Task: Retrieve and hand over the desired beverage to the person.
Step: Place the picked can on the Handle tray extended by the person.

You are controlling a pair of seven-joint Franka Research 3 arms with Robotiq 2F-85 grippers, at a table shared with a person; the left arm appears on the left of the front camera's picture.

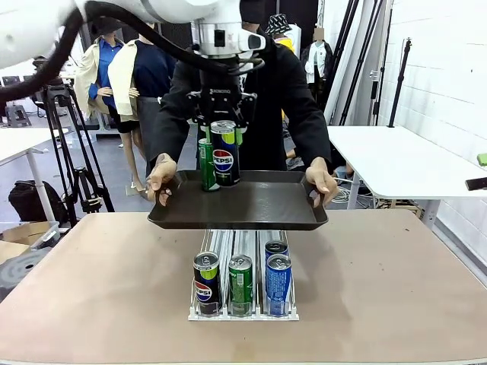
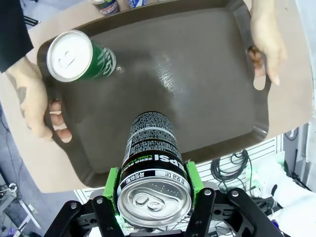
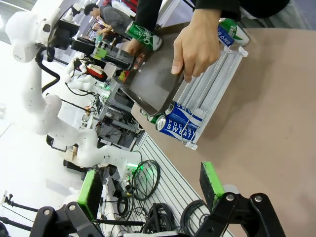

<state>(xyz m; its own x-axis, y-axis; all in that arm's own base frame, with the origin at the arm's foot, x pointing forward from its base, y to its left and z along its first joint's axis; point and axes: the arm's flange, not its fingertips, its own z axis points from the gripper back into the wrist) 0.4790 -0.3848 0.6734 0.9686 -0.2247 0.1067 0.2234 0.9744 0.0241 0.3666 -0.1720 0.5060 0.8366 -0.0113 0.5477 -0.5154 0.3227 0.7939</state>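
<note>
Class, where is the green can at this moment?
In the front view the green can stands on the tray the person holds, toward its left side, just left of the Pepsi can gripped by the left gripper.

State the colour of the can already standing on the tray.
Green can with a silver top, clearest in the left wrist view.

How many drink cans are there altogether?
At least 8 that I can see: a Pepsi can in the left gripper, a green can on the tray, and at least six in the rack. More may hide under the tray.
</note>
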